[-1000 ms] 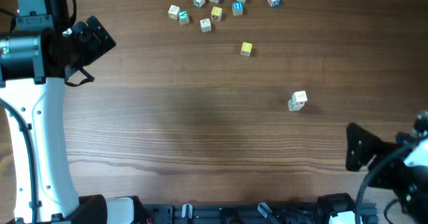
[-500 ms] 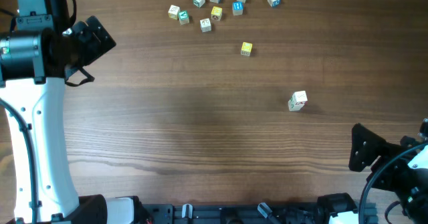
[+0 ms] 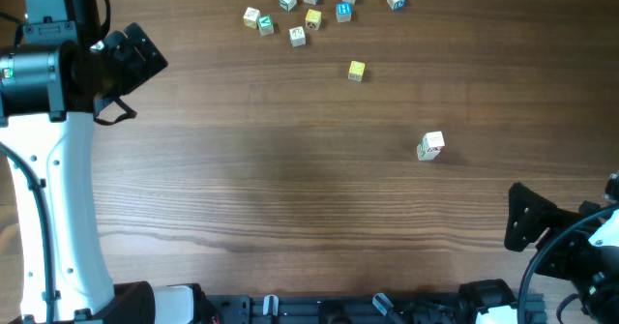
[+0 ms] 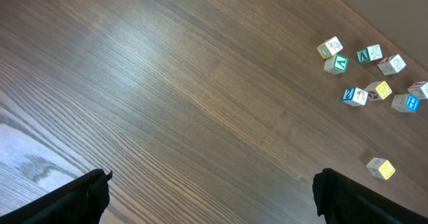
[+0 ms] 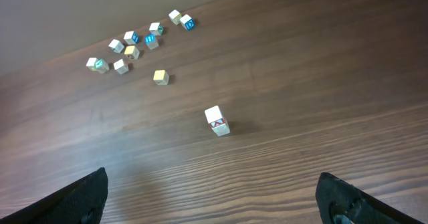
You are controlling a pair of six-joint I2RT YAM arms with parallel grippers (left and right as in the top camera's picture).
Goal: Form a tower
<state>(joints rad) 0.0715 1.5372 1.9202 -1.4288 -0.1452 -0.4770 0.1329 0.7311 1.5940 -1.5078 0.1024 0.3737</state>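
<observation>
Room all rnd tower (image 3: pixel 430 146); nearest obst. yellow cube (image 3: pixel 356 70), well apart.

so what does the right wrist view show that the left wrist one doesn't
Only the right wrist view: the tower, standing alone, and the right pincer, open. Only the left wrist view: the left pincer, open. Both: the single yellow cube, the scattered loose cubes and the wooden table.
</observation>
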